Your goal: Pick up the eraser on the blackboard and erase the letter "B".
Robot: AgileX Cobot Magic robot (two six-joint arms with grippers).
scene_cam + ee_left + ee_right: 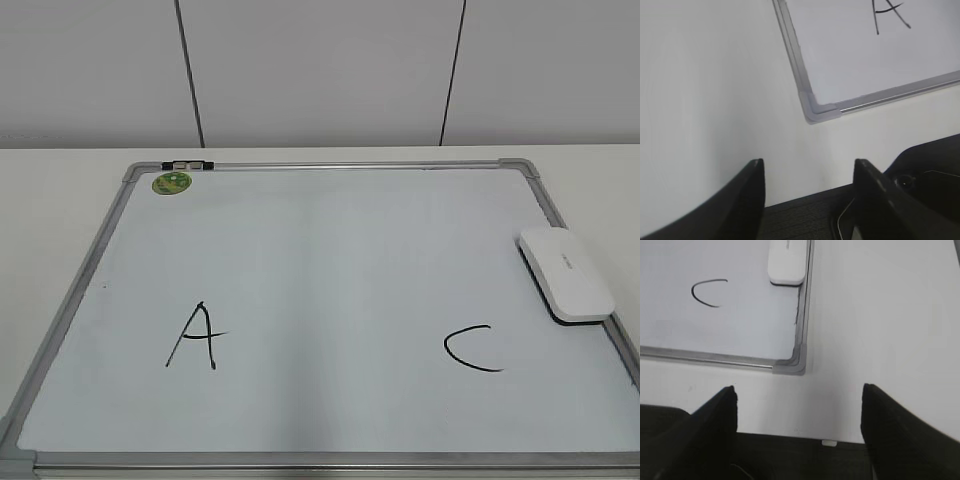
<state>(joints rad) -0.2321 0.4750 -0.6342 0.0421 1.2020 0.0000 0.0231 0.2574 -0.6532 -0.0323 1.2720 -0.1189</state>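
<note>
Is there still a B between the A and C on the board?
No: in the exterior view the board is blank between the A and the C; the eraser rests at its right edge.

The white table [60, 190] carries the blackboard [330, 260], laid flat at centre, its near edge toward the table's near side.

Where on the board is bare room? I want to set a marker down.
Widest bare patch: between the A and the C, running up to the top frame. Also free below the sticker. Tightest by the right frame, where the eraser lies above the C.
</note>
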